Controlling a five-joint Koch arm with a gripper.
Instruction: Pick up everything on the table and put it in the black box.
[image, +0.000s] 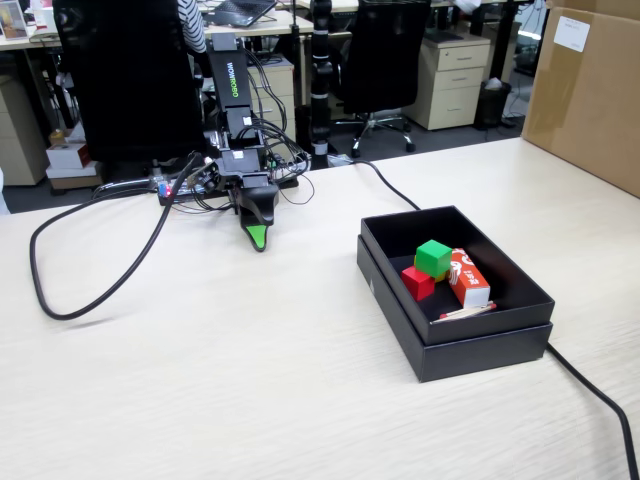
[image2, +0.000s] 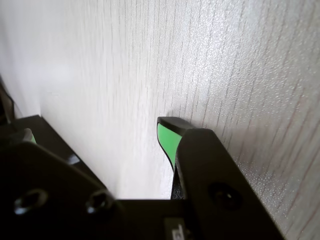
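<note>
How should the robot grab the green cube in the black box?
From above, I think. The green cube sits on top of the yellow block, beside the carton in the box. Its top is free; pinch the two sides away from the carton.

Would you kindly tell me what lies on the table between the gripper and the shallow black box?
Nothing: in the fixed view, bare beige wood-grain table separates the green-tipped gripper from the shallow black box.

An open-plan office: black swivel chairs on castors (image: 375, 60), beige metal drawer pedestals (image: 458, 80) and a long light wood-grain desktop (image: 200, 370) fill the room.
</note>
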